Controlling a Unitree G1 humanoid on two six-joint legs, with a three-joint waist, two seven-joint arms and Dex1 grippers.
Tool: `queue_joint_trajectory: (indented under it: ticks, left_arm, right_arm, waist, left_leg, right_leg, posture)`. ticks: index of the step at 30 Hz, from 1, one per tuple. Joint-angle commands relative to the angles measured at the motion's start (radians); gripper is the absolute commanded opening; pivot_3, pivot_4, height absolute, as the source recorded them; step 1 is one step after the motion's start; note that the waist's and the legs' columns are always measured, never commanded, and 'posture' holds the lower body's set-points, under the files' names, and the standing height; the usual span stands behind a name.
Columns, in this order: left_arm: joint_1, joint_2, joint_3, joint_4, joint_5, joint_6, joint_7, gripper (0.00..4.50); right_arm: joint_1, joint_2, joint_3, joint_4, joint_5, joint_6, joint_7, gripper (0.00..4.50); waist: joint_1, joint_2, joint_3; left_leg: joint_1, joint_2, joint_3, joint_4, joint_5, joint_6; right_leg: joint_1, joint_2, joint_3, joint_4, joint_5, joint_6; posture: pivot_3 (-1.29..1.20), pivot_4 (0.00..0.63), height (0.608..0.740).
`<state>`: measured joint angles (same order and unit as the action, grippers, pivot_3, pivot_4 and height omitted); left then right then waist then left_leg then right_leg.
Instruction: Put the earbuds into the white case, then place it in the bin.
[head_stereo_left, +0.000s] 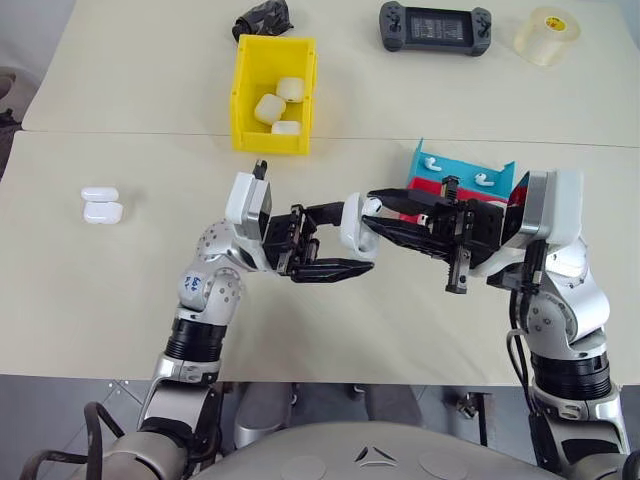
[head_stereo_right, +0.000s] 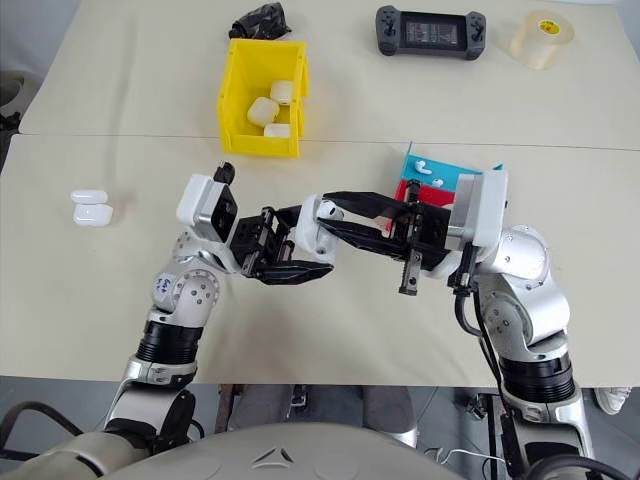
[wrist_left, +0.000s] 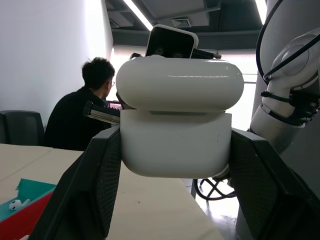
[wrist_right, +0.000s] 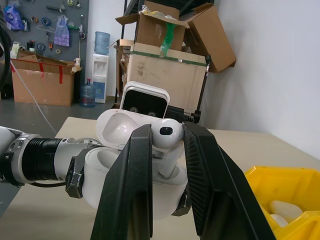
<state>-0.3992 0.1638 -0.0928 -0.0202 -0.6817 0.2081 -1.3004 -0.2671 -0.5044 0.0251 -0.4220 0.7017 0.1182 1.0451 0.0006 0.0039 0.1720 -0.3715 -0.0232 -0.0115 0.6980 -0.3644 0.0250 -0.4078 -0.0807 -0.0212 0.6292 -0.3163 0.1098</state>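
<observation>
While open, bin (head_stereo_left: 243, 95) holds cases (head_stereo_left: 277, 103)

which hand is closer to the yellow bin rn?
Left. The left hand, shut on the open white case, sits just below the yellow bin in the head views. The right hand, pinching an earbud over that case, is farther right, by the trays.

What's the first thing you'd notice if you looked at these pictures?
Right in the middle, above the table, the left claw holds an open white case while the right claw pushes an earbud into it. Behind them sits a bright yellow bin with three more cases inside.
</observation>
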Motion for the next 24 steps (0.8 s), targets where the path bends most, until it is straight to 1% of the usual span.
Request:
queue_joint_trajectory:
  ticks: [1,4,7,16,19,24]
  left_arm:
    - [-0.023,-0.033,-0.004,-0.05,-0.025,-0.021,0.007,2.88]
    - [-0.028,-0.042,0.005,-0.048,-0.027,-0.027,0.019,2.88]
    - [-0.03,-0.046,0.009,-0.045,-0.026,-0.029,0.02,2.88]
    - [-0.033,-0.051,0.016,-0.039,-0.021,-0.032,0.015,2.88]
    - [-0.025,-0.046,0.023,-0.036,-0.009,-0.042,0.02,2.88]
    - [0.019,-0.009,0.047,-0.035,0.005,-0.07,0.022,2.88]
  right_arm:
    - [0.006,-0.008,0.026,0.001,-0.012,0.026,0.02,0.62]
    - [0.014,-0.01,0.021,-0.014,0.048,0.089,0.002,0.62]
    - [0.011,-0.016,0.012,-0.021,0.067,0.111,0.005,1.5]
    - [-0.01,-0.007,-0.012,-0.009,0.056,0.103,0.008,4.45]
    - [-0.006,-0.029,-0.067,0.001,0.07,0.105,0.004,4.48]
    - [0.072,-0.128,-0.209,0.044,0.065,0.084,0.042,4.48]
  waist:
    - [0.0,0.0,0.0]
    - [0.0,0.0,0.0]
    - [0.0,0.0,0.0]
    - [0.0,0.0,0.0]
    - [0.0,0.0,0.0]
    - [0.013,0.0,0.0]
  left_leg:
    - [0.0,0.0,0.0,0.0,0.0,0.0]
    - [0.0,0.0,0.0,0.0,0.0,0.0]
    - [0.0,0.0,0.0,0.0,0.0,0.0]
    - [0.0,0.0,0.0,0.0,0.0,0.0]
    - [0.0,0.0,0.0,0.0,0.0,0.0]
    - [0.0,0.0,0.0,0.0,0.0,0.001]
  right_leg:
    - [0.0,0.0,0.0,0.0,0.0,0.0]
    - [0.0,0.0,0.0,0.0,0.0,0.0]
    - [0.0,0.0,0.0,0.0,0.0,0.0]
    - [0.0,0.0,0.0,0.0,0.0,0.0]
    - [0.0,0.0,0.0,0.0,0.0,0.0]
    - [0.001,-0.001,0.0,-0.001,0.0,0.0]
  posture:
    - [0.0,0.15,0.74]
    - [0.0,0.15,0.74]
    - [0.0,0.15,0.74]
    - [0.0,0.15,0.74]
    - [0.0,0.15,0.74]
    - [0.0,0.15,0.74]
